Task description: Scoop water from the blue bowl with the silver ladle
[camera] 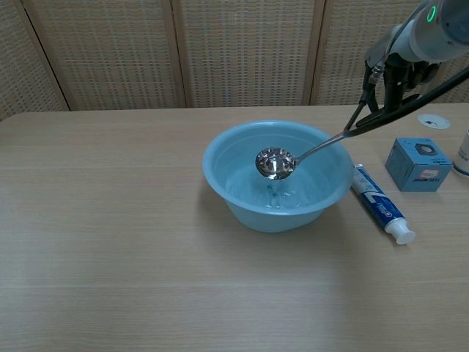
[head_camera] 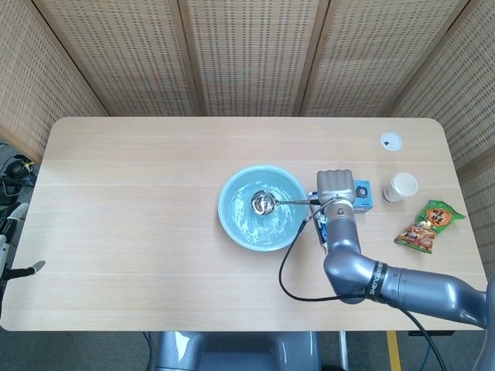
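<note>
The blue bowl holds water and stands right of the table's middle. My right hand grips the dark handle of the silver ladle. The ladle's cup hangs level above the water inside the bowl, with ripples under it. The handle slopes up to the right past the bowl's rim. My left hand is at the far left edge of the head view.
A toothpaste tube lies just right of the bowl. A small blue box, a paper cup, a snack bag and a white lid sit further right. A black cable loops from the right arm.
</note>
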